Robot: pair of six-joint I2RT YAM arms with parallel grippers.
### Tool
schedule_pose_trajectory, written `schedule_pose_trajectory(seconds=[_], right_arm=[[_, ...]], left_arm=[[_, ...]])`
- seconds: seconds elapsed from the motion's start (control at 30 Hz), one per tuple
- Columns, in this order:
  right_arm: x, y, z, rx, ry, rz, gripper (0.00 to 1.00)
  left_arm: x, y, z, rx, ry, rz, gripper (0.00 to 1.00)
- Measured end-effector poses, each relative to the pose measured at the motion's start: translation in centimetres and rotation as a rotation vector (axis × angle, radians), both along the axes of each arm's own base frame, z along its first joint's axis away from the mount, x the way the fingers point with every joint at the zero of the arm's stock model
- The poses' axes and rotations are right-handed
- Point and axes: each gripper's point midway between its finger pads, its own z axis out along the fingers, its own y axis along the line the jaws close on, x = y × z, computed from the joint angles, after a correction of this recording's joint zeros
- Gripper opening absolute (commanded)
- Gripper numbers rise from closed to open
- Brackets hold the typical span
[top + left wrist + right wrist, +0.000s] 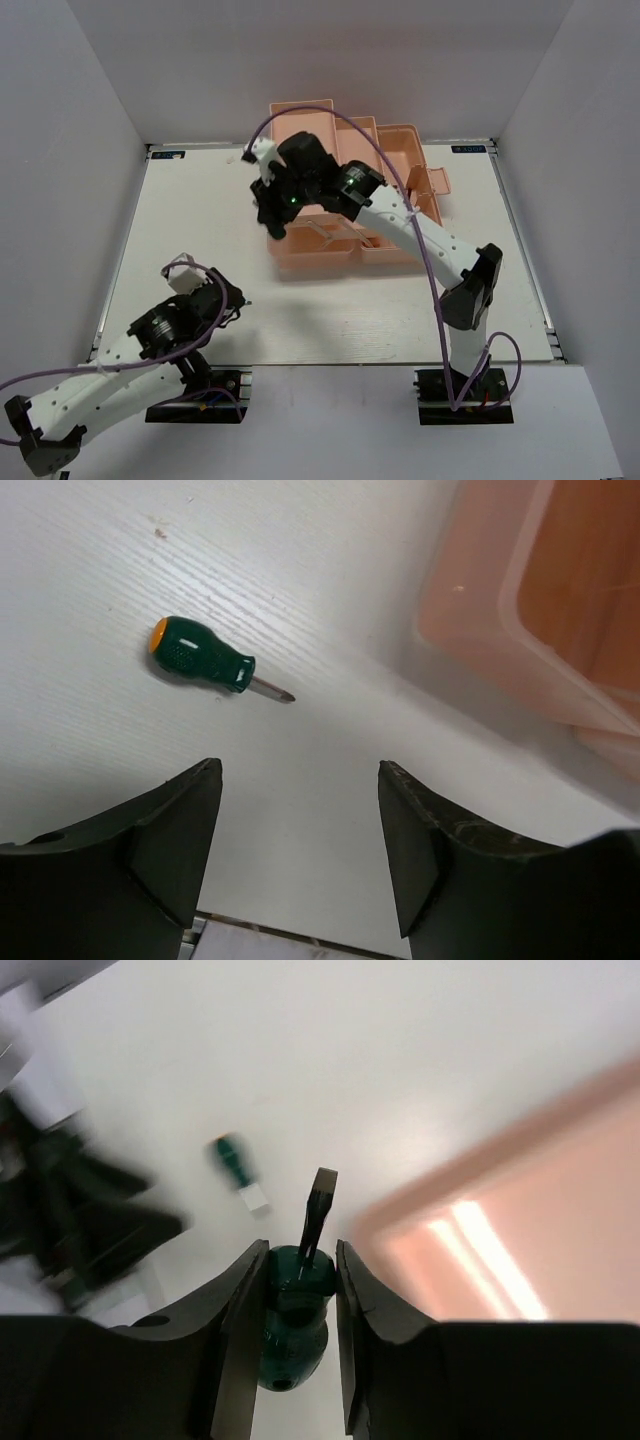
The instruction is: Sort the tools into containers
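Nearest the arm bases, the left fingers [185, 820] hang spread wide above the white worktop [350, 310], holding nothing. Just beyond them a green-handled screwdriver [205, 662] lies flat on its side, orange cap pointing away from the toolbox and tip toward it. The open fingers suggest this is the left arm's pick. The handle lies roughly along their closing line, so the wrist would likely need turning to close across it.

Farther out, the right fingers [245, 1310] pinch a second green-handled screwdriver [298, 1285] by its thick handle, with the flat blade sticking forward past the tips. That hold gives the pads a broad surface and leaves the blade free to lead into a tray. They hover by the left edge of the salmon-pink toolbox [310, 258], over worktop rather than a compartment, so the drop is not yet made. The right wrist view is blurred, and I cannot tell which compartment is meant. The toolbox lies open at the far middle of the worktop.
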Motion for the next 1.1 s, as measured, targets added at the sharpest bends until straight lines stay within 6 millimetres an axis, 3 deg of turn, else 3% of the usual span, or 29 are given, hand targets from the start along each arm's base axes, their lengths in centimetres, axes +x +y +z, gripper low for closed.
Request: schedule_pose_trajectory(seconds=[0.1,0.23,0.3,0.33,0.37,0.47,0.57,0.73,0.97,1.1], right_arm=[[6.1,-1.8,2.6,0.009,-0.203,-0.180,0.00],[12.3,-4.8,4.9,-0.006,-0.401,-0.354,0.00],[14.4,-6.1,4.6,-0.035,-0.448,-0.402,0.19],[15.3,-6.5,4.3,-0.049,-0.460,-0.418,0.34],[16.1,-6.8,3.8,-0.062,-0.465,-0.429,0.56],[17.6,-7.5,1.7,-0.101,-0.446,-0.444,0.78],[17.9,-8.1,0.0,-0.131,-0.406,-0.443,0.86],[16.8,-10.6,-1.4,-0.141,-0.334,-0.451,0.87],[12.9,-18.2,-0.1,-0.096,-0.274,-0.520,0.90],[11.6,-22.1,0.9,-0.052,-0.281,-0.581,0.90]], left_arm=[[0.2,-0.3,-1.5,0.049,0.068,0.031,0.77],[0.6,-0.9,-3.1,0.104,0.142,0.078,0.79],[0.8,-1.1,-3.7,0.134,0.171,0.095,0.83],[1.0,-1.3,-3.8,0.145,0.181,0.104,0.83],[1.3,-1.5,-3.9,0.153,0.184,0.112,0.84],[2.2,-2.0,-3.6,0.163,0.176,0.142,0.87],[2.6,-1.8,-3.8,0.174,0.177,0.184,0.86],[2.8,-0.6,-4.9,0.187,0.204,0.291,0.83],[2.8,1.6,-7.3,0.183,0.234,0.418,0.81],[3.0,2.6,-8.8,0.196,0.264,0.469,0.79]])
